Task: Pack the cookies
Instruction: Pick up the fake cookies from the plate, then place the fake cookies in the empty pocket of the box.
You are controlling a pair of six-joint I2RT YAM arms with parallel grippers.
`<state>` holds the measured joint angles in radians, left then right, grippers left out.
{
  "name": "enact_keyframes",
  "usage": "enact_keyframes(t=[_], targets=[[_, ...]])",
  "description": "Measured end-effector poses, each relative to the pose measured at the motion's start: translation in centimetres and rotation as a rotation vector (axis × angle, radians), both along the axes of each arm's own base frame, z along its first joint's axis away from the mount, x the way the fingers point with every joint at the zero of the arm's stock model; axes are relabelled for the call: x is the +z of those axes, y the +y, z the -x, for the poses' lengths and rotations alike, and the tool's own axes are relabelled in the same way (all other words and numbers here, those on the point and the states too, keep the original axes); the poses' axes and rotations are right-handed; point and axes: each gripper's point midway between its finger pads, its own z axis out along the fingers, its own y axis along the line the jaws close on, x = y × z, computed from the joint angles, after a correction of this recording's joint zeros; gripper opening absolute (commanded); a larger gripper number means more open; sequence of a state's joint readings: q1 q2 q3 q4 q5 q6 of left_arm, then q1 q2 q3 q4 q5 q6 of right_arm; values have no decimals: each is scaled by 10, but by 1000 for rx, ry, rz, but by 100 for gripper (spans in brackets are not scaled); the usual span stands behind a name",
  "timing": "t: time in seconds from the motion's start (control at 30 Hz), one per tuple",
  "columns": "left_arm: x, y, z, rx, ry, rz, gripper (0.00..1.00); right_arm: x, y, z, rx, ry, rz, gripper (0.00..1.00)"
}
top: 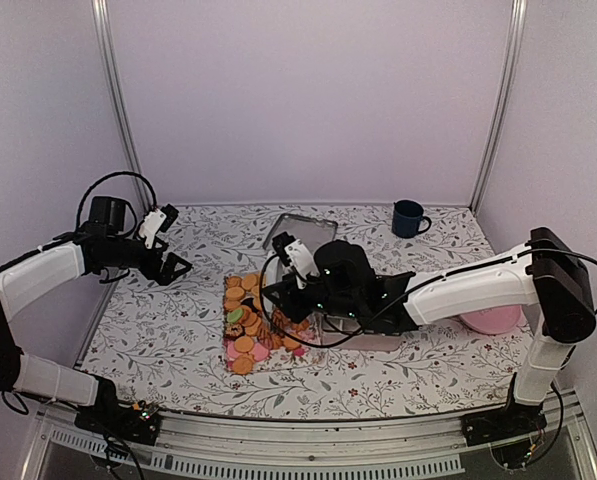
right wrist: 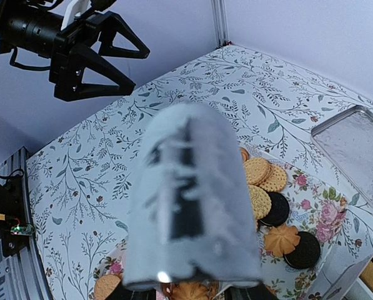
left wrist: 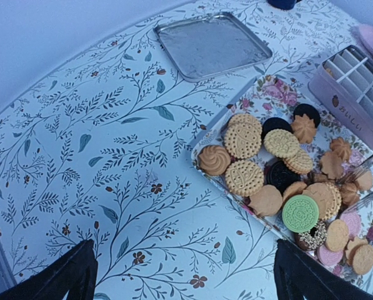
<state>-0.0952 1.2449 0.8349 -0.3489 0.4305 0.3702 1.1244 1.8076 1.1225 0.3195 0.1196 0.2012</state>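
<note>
Packing looks to us barely begun. Across the floral table [top: 178, 335] the right arm [top: 468, 285] stretches from its side to the middle, while the left arm [top: 38, 270] holds off at the left. Beside the flowered tray [left wrist: 275, 94] stands the pink divided tin [left wrist: 347, 114], touching it or nearly so. At least one slot already holds a cookie, and the silver lid [left wrist: 211, 44] lies apart behind. The cookies [left wrist: 280, 169] lie heaped on the tray, mostly golden, some dark, some pink, one green. The right gripper [top: 278, 303] hangs low over that heap; a blurred pale shape fills its wrist view, but the jaws stand partly closed, most likely on something. The left gripper [top: 176, 270] hovers above bare cloth, jaws spread wide, holding nothing. We judge the step in hand to be picking one cookie with the right arm. The next move calls for carrying the cookie the short way to a free slot.
</note>
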Motion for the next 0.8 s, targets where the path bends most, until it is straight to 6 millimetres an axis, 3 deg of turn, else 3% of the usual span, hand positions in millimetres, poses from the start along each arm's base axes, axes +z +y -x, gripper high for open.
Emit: enact_keyframes(t=[0.17,0.37,0.6,0.8], targets=[[0,0,0,-1,1,1,99,11,-3,-1,-3,-26,3,30],[0,0,0,-1,0,1,99,58,-20,-15,-42,-87,-65,30],[0,0,0,-1,0,1,99,98,-78,-66,-189,-136,-131,30],[0,0,0,-1,0,0,99,92,-131,-98,-316,-149,-103,30]])
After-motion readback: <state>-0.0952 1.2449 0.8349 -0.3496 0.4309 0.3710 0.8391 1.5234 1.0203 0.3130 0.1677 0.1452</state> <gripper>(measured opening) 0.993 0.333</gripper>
